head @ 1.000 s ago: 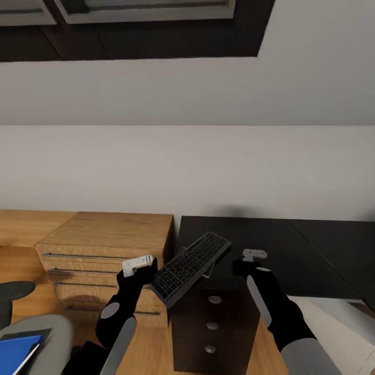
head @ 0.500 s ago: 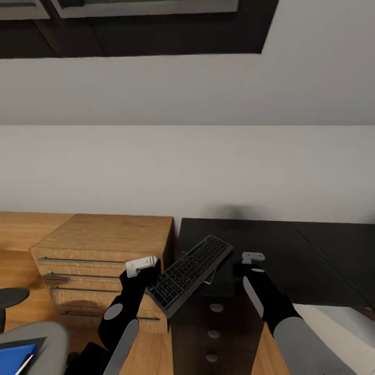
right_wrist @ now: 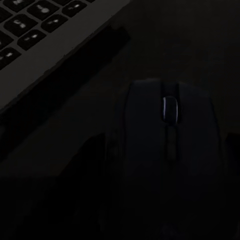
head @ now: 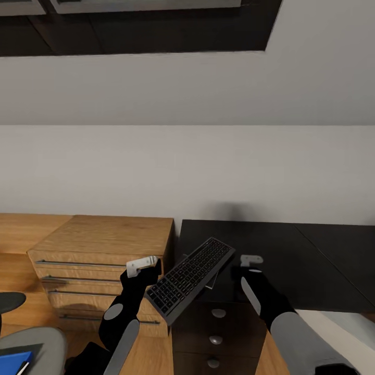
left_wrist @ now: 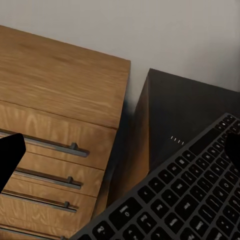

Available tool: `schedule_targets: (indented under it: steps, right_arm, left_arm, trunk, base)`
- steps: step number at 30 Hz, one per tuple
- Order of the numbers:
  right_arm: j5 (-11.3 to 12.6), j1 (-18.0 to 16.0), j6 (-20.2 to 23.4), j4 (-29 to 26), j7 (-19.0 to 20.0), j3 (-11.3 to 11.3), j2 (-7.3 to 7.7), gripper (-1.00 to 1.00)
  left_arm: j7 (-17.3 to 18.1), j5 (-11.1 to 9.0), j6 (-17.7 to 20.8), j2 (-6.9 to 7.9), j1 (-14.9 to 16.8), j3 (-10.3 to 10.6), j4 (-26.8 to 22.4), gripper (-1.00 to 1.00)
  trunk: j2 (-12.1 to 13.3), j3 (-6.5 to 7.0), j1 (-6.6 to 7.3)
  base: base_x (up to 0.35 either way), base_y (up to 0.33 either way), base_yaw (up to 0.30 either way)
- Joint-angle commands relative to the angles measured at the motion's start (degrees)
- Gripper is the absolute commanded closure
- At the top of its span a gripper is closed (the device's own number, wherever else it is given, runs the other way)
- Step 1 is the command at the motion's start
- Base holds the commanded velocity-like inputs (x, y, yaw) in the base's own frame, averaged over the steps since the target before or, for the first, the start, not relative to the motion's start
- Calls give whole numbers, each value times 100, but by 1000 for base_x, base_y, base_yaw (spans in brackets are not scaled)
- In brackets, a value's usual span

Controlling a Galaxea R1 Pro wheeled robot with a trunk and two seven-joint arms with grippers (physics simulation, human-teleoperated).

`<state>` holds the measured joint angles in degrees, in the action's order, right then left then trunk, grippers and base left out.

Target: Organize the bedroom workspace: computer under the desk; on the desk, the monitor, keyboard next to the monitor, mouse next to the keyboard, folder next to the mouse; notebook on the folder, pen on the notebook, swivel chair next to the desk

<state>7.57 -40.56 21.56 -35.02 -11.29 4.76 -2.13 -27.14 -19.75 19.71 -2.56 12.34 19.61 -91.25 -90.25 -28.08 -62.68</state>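
Note:
My left gripper (head: 149, 269) is shut on the near end of the black keyboard (head: 190, 278), which hangs tilted in the air over the desk's left front corner. In the left wrist view the keyboard (left_wrist: 185, 200) lies between the dark fingers (left_wrist: 10, 156). My right gripper (head: 244, 269) hovers just above the black desk (head: 297, 255), shut on the dark mouse (right_wrist: 167, 150), which shows close up with its scroll wheel. The blue folder (head: 11, 362) lies on the grey swivel chair (head: 36, 341) at the lower left. Monitor, computer, notebook and pen are out of view.
A wooden chest of drawers (head: 104, 245) stands against the desk's left side. A black drawer unit (head: 216, 338) with round knobs sits under the desk's front edge. A white wall rises behind the furniture. The wooden floor (head: 21, 229) shows at the left.
The whole view has shifted as the robot moves: the chair and folder have slid toward the lower left corner. Both grippers keep their holds, and the keyboard sits slightly farther right.

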Motion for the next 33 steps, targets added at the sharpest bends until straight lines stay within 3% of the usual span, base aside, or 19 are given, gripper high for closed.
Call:
schedule_targets:
  steps: [1,25,33]
  right_arm:
    - [68,-10,45,9,-40,33,-6,100]
    - [53,-31,242,39,-48,42,-77,100]
    - [52,-31,237,39,-49,42,-77,100]
  left_arm:
    - [-45,-47,16,1,5,8,-8,-100]
    - [-45,-47,14,-10,5,79,-23,-100]
    - [-45,-47,7,-22,5,104,-25,-100]
  trunk:
    - [-4,-7,0]
    - [-4,-7,0]
    - [-325,-150,-175]
  base:
    - [0,0,0]
    - [0,0,0]
    - [0,0,0]
